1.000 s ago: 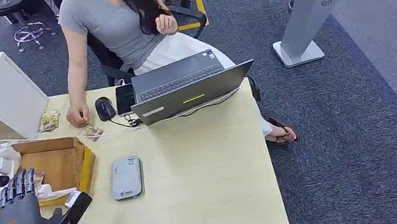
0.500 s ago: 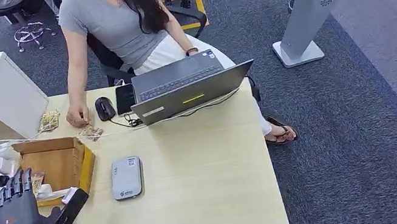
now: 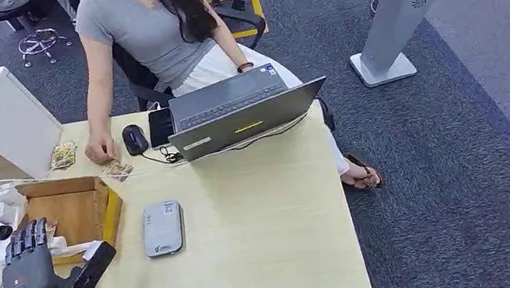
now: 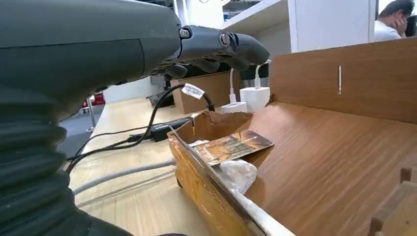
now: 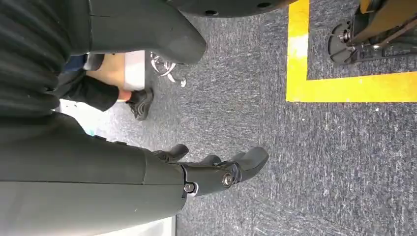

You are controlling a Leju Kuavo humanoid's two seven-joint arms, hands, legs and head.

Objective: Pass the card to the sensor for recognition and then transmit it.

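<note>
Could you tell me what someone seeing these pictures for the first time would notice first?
Probably the left hand, raised open over the near-left of the table, at the edge of the wooden box. Inside that box a card leans against the wall. Next, the person seated at the far side behind a laptop, and the grey sensor mid-table.

Table (image 3: 265, 221): pale wood-grain laminate, matt, smooth. Box (image 3: 78, 211): brown cardboard, matt; inner wall in left wrist view shows wood-like grain. Card (image 4: 231, 146): glossy printed face. Sensor (image 3: 163, 228): grey plastic, likely satin. Left hand (image 3: 28, 267): dark matt plastic, ribbed rubbery cover. Carpet (image 5: 344, 162): grey, rough pile.
</note>
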